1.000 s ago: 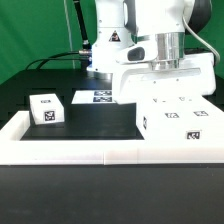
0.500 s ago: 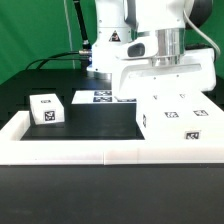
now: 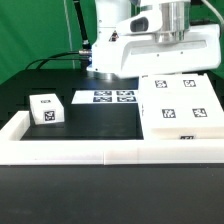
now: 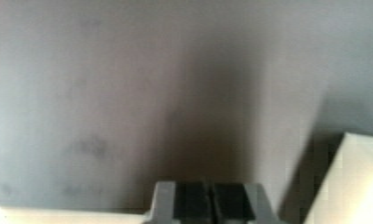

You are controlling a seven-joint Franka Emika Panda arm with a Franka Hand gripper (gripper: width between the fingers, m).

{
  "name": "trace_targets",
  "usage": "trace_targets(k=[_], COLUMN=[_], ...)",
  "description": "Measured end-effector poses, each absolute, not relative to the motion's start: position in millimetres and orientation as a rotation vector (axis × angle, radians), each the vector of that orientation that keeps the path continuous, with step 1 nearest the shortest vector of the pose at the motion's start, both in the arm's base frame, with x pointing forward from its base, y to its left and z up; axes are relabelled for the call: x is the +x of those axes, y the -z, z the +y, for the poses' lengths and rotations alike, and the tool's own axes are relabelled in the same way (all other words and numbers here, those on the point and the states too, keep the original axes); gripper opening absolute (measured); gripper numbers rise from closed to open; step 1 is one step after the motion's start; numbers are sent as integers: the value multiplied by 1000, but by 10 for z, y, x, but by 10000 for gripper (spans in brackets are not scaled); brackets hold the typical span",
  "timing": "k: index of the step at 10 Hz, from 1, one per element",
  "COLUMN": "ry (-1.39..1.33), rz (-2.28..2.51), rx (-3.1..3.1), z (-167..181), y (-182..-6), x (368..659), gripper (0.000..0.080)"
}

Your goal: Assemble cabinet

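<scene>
Body (image 3: 180, 108) sits near front rail (image 3: 70, 150); open table (image 3: 95, 120) separates it from block (image 3: 43, 108). Gripper (image 4: 204, 190) fingers closed together; any grasp blurred, indiscernible.

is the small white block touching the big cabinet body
Apart. The exterior view shows the small block and the cabinet body separated by a wide stretch of bare black table.

I can read no words, brands or numbers anywhere. Only black-and-white square tags show, on the small block (image 3: 44, 110), the large cabinet part (image 3: 182, 99) and the marker board (image 3: 112, 97).
</scene>
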State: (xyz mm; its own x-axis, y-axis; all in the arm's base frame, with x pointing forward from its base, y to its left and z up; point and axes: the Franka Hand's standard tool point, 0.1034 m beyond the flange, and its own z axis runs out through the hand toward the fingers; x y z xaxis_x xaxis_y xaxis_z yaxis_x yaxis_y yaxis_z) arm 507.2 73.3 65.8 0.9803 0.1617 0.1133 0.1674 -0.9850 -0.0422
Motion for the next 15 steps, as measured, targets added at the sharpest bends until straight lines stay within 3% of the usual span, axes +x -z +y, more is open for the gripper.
trace_targets(k=[4,9,13,15], ry=[153,148,47,35], rz=[-270,-272,-279,-282], rx=[-3073,-3073,-3070,-3069], z=[788,783,826,828], y=[-933,-907,-1232,-1228], x=[5164,5152,5389,5383], gripper=[5,5,5,5])
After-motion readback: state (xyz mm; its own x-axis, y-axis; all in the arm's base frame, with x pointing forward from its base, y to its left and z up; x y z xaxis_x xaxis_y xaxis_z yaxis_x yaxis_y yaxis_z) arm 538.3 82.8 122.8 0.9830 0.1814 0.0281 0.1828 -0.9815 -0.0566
